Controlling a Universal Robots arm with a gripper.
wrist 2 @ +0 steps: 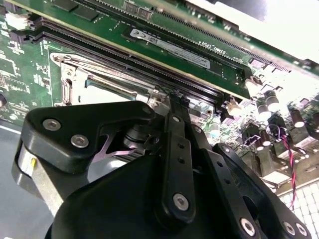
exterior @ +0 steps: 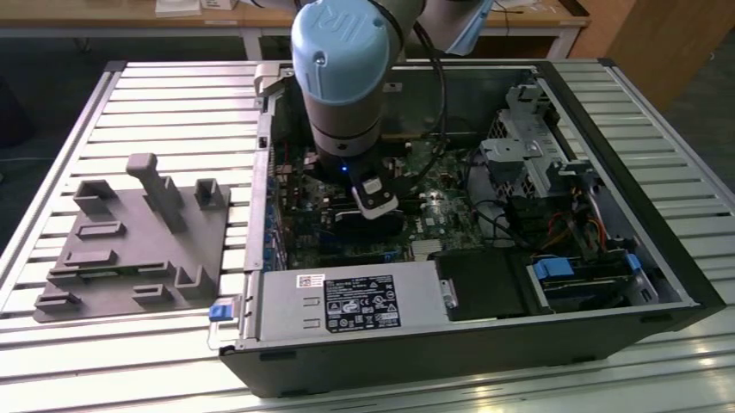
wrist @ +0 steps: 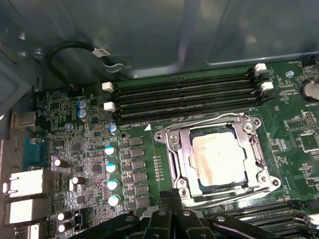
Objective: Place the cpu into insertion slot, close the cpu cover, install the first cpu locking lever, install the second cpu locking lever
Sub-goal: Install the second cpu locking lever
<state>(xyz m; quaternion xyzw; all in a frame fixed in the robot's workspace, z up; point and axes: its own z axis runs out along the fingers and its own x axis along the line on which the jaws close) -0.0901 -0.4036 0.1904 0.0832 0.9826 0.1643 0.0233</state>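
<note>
Cpu [wrist: 219, 158] sits in the insertion slot [wrist: 201, 185], cpu cover [wrist: 175, 160] down around it. Gripper [wrist: 172, 209] hovers just beside; fingers look pressed together. Risk: tip slipping, scraping the board.

The arm [exterior: 344, 77] reaches steeply down, its pale blue-grey wrist joint uppermost and the white wrist section below; the black gripper [wrist 2: 172, 102] points downward, its fingers [wrist 2: 175, 149] drawn close together at the tips, holding nothing visible.
</note>
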